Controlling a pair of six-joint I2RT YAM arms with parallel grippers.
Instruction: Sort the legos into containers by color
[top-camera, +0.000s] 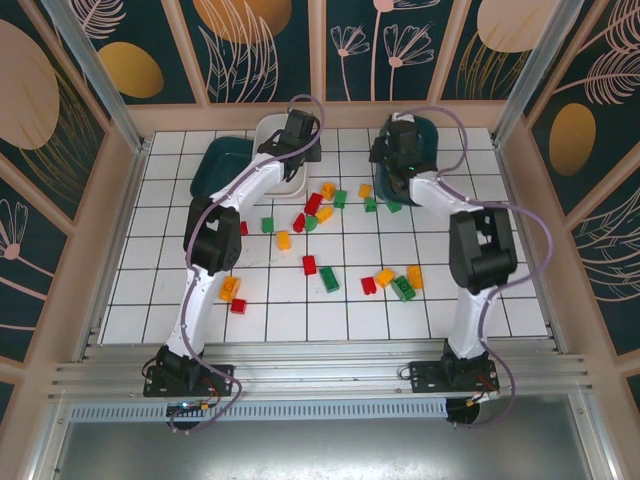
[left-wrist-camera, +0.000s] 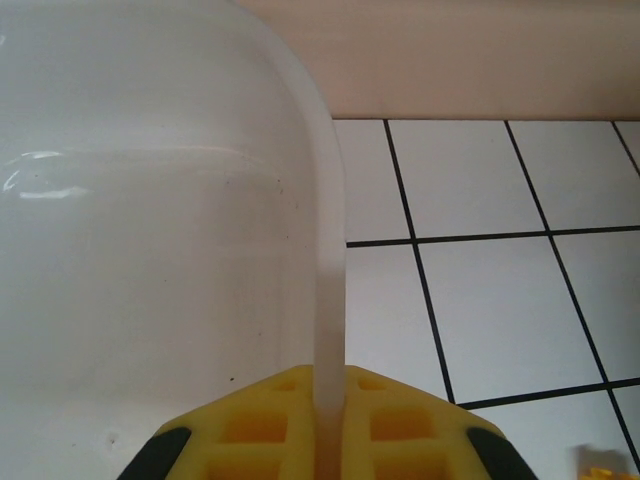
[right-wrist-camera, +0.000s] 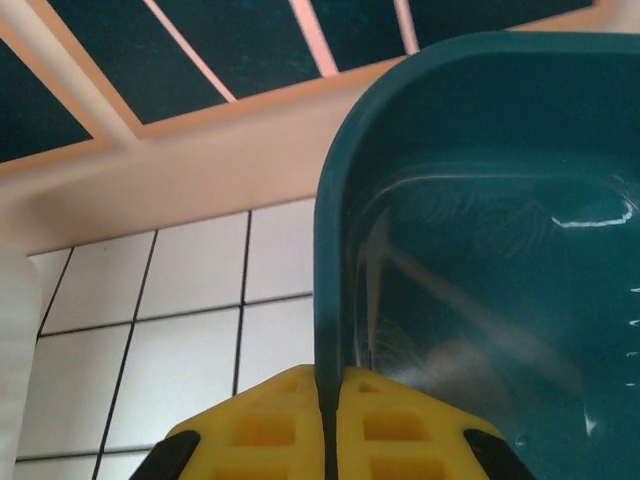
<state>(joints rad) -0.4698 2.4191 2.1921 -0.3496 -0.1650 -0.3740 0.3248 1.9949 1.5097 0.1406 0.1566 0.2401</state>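
The left tool (left-wrist-camera: 328, 392) is clamped on the rim of the white rounded plastic tub (left-wrist-camera: 150, 250), and the right tool (right-wrist-camera: 328, 392) on the rim of the dark teal plastic tub (right-wrist-camera: 480, 260). This is presumably so both can be dragged nearer the small red, green and orange-yellow plastic bricks (top-camera: 310, 265) scattered across the white tiled desk (top-camera: 500, 290).

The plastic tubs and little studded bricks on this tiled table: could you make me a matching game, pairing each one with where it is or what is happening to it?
Things:
1. white rounded plastic tub
2. dark teal plastic tub at back right
3. dark teal plastic tub at back left
4. small studded plastic bricks

States:
A. scattered on the tiles
B. rim pinched by the right claw
C. no claw on it
D. rim pinched by the left claw

Pairs: 1-D, 2-B, 3-C, 4-A
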